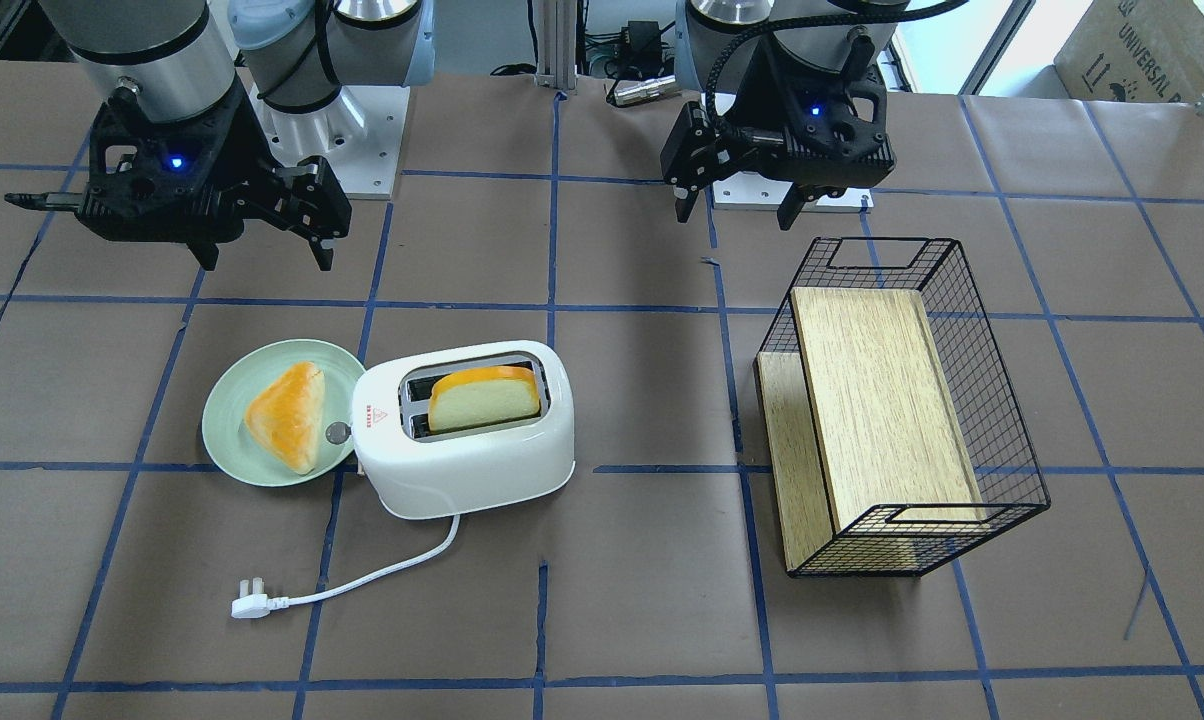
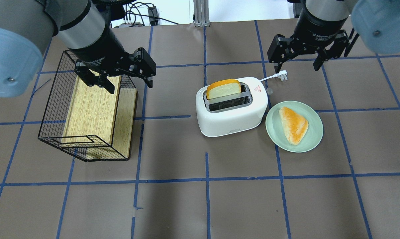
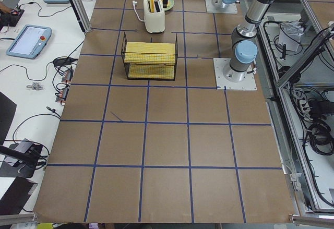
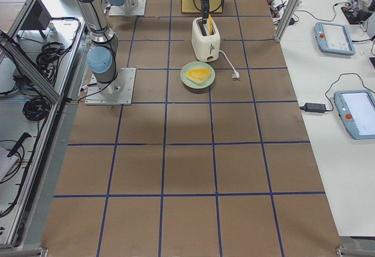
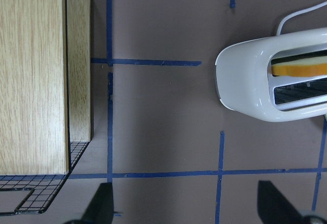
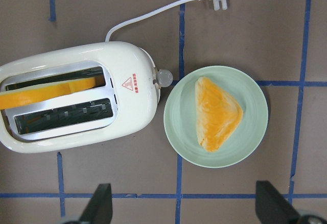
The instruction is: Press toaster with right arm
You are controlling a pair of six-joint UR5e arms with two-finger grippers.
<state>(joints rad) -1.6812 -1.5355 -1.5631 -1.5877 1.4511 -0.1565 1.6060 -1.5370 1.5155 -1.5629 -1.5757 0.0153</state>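
Observation:
The white toaster (image 1: 472, 470) stands mid-table with a yellow-crusted bread slice (image 1: 482, 400) standing up in one slot. Its grey knob (image 1: 338, 432) faces the plate, and its cord ends in a plug (image 1: 250, 605). The toaster also shows in the overhead view (image 2: 231, 121) and the right wrist view (image 6: 133, 117). My right gripper (image 1: 265, 258) hangs open and empty well above the table, over the toaster's knob end and the plate; it also shows in the overhead view (image 2: 297, 66). My left gripper (image 1: 736, 213) is open and empty, above the wire basket's edge (image 2: 130, 85).
A pale green plate (image 1: 227, 420) with a triangular bread piece (image 1: 287, 415) touches the toaster's knob end. A black wire basket (image 1: 877, 242) holding a wooden board (image 1: 882, 400) lies on the toaster's other side, a tile away. Blue tape lines cross the brown table.

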